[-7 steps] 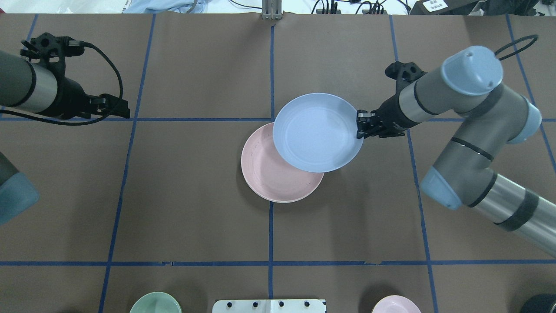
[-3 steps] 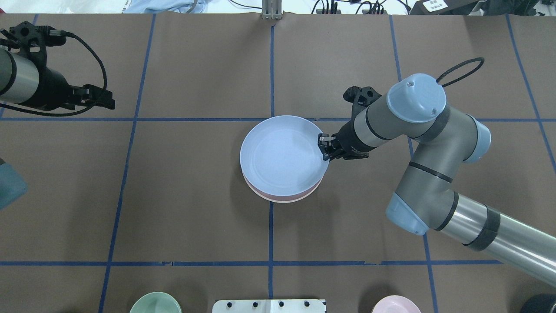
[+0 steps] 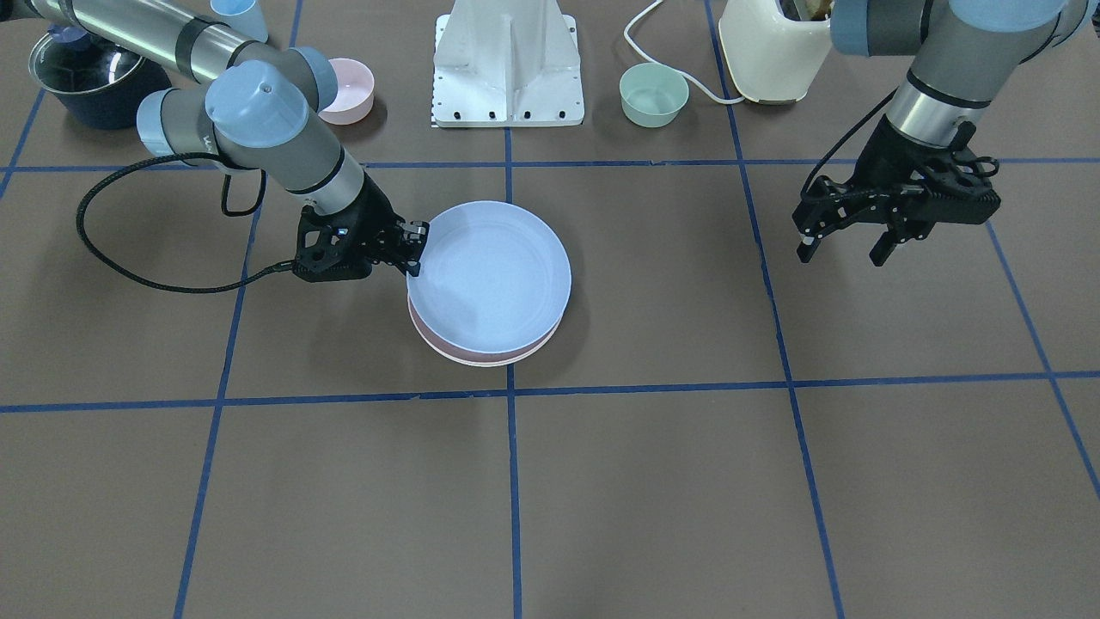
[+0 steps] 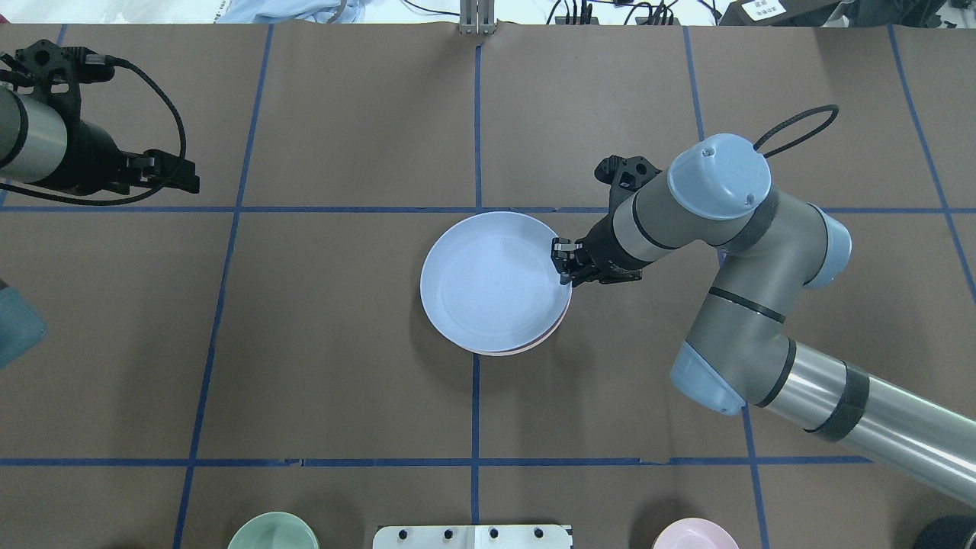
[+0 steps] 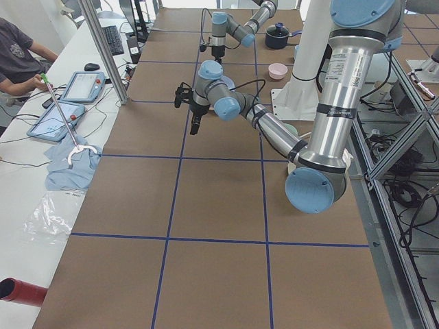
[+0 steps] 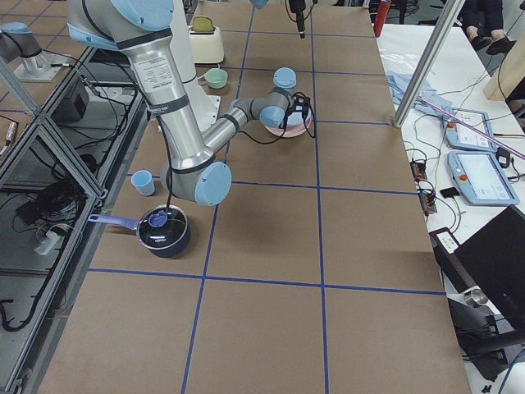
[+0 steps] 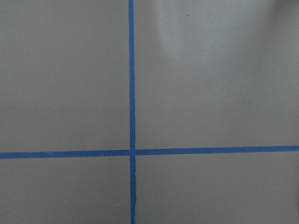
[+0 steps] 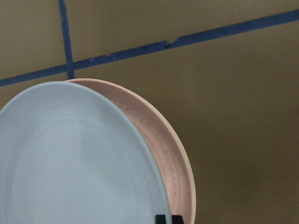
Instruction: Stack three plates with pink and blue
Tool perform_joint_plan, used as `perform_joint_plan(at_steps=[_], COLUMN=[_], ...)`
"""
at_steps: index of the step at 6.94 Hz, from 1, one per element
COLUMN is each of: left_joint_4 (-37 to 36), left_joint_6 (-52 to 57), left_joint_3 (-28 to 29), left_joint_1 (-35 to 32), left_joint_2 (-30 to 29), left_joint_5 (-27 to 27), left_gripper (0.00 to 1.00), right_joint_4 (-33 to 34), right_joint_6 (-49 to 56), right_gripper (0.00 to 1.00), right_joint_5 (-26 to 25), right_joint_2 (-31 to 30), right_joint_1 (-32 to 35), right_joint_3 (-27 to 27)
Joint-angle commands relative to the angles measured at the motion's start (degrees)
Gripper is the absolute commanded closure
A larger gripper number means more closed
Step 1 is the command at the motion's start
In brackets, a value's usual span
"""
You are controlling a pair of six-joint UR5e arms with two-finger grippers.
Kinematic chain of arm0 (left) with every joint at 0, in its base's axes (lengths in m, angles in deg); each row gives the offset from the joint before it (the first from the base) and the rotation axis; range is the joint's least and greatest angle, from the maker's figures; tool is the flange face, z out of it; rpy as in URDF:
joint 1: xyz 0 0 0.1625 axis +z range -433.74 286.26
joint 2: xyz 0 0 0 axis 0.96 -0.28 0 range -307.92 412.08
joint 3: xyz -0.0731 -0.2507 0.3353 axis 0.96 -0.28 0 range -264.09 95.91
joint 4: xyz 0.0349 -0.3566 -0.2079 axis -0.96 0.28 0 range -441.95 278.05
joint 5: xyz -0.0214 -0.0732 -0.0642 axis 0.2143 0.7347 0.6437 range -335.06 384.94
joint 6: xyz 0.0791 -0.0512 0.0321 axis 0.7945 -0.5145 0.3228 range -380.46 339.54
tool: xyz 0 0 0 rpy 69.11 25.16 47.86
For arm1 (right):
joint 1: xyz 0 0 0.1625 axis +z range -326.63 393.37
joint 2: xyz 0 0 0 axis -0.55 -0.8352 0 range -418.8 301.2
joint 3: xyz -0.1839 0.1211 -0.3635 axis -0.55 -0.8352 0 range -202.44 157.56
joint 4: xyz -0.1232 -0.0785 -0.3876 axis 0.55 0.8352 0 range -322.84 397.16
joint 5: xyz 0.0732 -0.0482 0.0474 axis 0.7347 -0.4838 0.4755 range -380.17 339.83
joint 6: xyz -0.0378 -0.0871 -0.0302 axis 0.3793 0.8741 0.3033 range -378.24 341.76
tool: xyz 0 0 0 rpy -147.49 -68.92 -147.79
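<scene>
The light blue plate (image 4: 488,280) lies over the pale pink plate (image 4: 550,334) at the table's middle, shifted slightly off centre so that a pink crescent shows. My right gripper (image 4: 563,264) is shut on the blue plate's rim, seen also from the front (image 3: 416,249). The right wrist view shows the blue plate (image 8: 70,158) over the pink plate (image 8: 163,144); I cannot tell whether they touch. My left gripper (image 3: 840,254) is open and empty, far off over bare table (image 4: 183,180). The cream plate shows in no view.
Near the robot's base (image 3: 509,64) stand a small pink bowl (image 3: 348,86), a green bowl (image 3: 653,93), a light blue cup (image 3: 236,13), a dark pot (image 3: 99,82) and a cream appliance (image 3: 769,47). Blue tape lines cross the brown table.
My right gripper carried the blue plate left and down from beside the pink plate to over it. My left arm moved only slightly toward the table's left edge.
</scene>
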Motion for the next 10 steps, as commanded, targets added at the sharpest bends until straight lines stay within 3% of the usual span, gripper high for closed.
perform_joint_plan(at_steps=[1,3,4,5,6,7,9,10], left_joint_4=[-0.02,0.07,-0.1,-1.15,-2.2,-3.69,-3.8,-2.75], left_joint_6=[0.04,0.21,4.39,12.79,23.22,32.38,46.12,47.49], left_joint_3=[0.13,0.04,0.04,0.47,2.48,3.72,6.62,7.07], left_joint_1=[0.04,-0.13,-2.83,-7.3,-12.3,-17.05,-25.67,-28.41], left_joint_2=[0.42,1.12,1.56,3.22,3.85,4.9,7.71,10.68], left_joint_5=[-0.07,0.11,0.2,1.41,5.6,6.17,6.43,12.35], left_gripper=[0.0,0.0,0.0,0.0,0.0,0.0,0.0,0.0], right_joint_4=[0.07,4.43,9.69,12.79,14.82,17.01,20.18,22.81], right_joint_6=[0.82,3.79,12.86,22.79,31.76,43.34,68.73,73.03], right_gripper=[0.0,0.0,0.0,0.0,0.0,0.0,0.0,0.0], right_joint_5=[-0.68,1.33,4.3,7.9,12.28,14.24,14.44,14.18], right_joint_2=[-0.18,-0.79,-1.58,-6.37,-10.07,-14.55,-22.39,-24.42], right_joint_1=[1.22,6.91,11.39,16.22,22.18,27.9,38.53,41.46], right_joint_3=[-0.19,0.59,2.51,5.66,5.95,5.96,4.21,3.94])
